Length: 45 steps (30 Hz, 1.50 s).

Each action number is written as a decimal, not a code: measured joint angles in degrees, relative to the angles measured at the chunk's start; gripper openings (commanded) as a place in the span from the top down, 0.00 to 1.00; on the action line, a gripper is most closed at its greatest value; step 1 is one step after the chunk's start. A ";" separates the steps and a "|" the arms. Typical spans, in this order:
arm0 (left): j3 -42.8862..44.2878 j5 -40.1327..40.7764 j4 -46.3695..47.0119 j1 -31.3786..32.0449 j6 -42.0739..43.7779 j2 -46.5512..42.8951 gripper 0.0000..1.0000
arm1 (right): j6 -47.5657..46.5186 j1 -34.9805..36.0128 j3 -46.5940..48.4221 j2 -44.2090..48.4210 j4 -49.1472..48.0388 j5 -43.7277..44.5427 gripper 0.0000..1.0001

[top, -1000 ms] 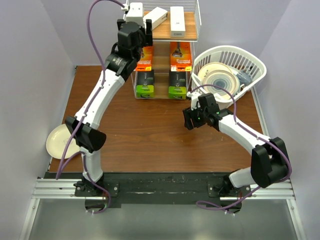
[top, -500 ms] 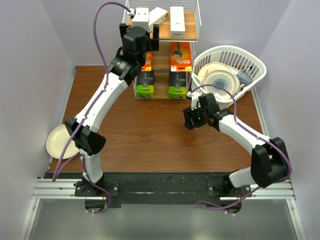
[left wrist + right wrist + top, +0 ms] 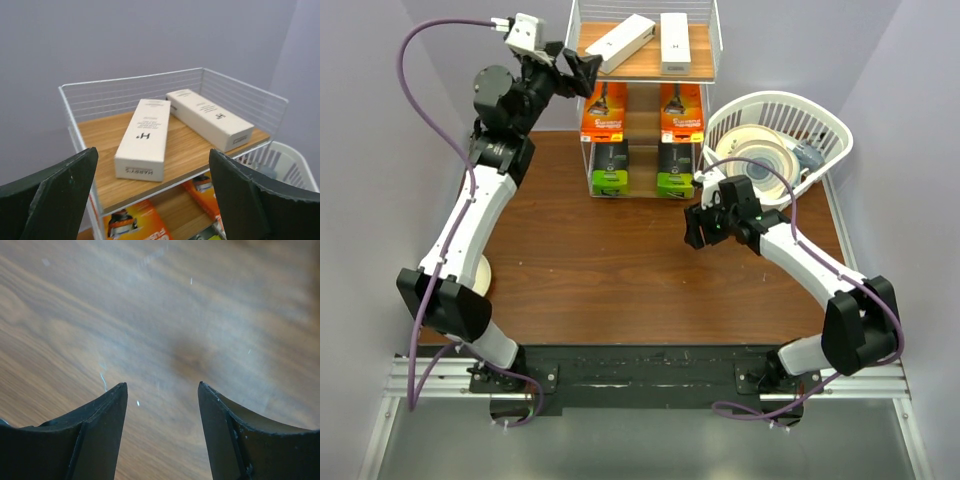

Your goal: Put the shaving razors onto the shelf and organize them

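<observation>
The shelf (image 3: 704, 40) stands at the back of the table. Two long white boxes (image 3: 621, 42) (image 3: 674, 43) lie on its top board; the left one is skewed. They also show in the left wrist view (image 3: 145, 136) (image 3: 210, 118). Two orange cards (image 3: 604, 109) (image 3: 681, 108) lie on the middle tier, two black boxes with lime-green ends (image 3: 610, 168) (image 3: 674, 168) on the bottom tier. My left gripper (image 3: 582, 72) is open and empty, just left of the top tier. My right gripper (image 3: 694, 228) is open and empty, low over the bare table.
A white slotted basket (image 3: 823, 125) with cream plates (image 3: 760, 160) stands right of the shelf. Another cream plate (image 3: 480, 278) lies at the left, partly hidden by my left arm. Walls close in the table on both sides.
My left gripper has pulled back leftwards from over the top tier, leaving the left white box lying skewed. The left arm swung left. The right arm barely moved.
</observation>
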<state>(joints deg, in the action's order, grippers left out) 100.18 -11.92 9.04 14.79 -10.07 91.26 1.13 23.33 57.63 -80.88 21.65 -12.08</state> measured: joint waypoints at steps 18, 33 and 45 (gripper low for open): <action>11.63 -0.52 4.44 3.15 2.27 11.93 0.00 | -0.04 -0.15 -1.14 1.73 0.09 -0.02 0.35; 11.54 22.40 -0.55 12.74 8.22 13.55 0.02 | 0.00 -0.63 -2.82 1.77 -0.28 -0.02 0.35; 11.21 30.29 -1.44 13.70 7.50 13.55 0.04 | -0.02 -0.96 -2.86 1.77 -0.70 -0.04 0.34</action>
<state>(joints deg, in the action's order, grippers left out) 111.39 18.37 7.60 28.49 -2.57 104.81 1.10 22.37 54.76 -79.11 20.95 -12.12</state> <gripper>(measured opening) 0.970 0.655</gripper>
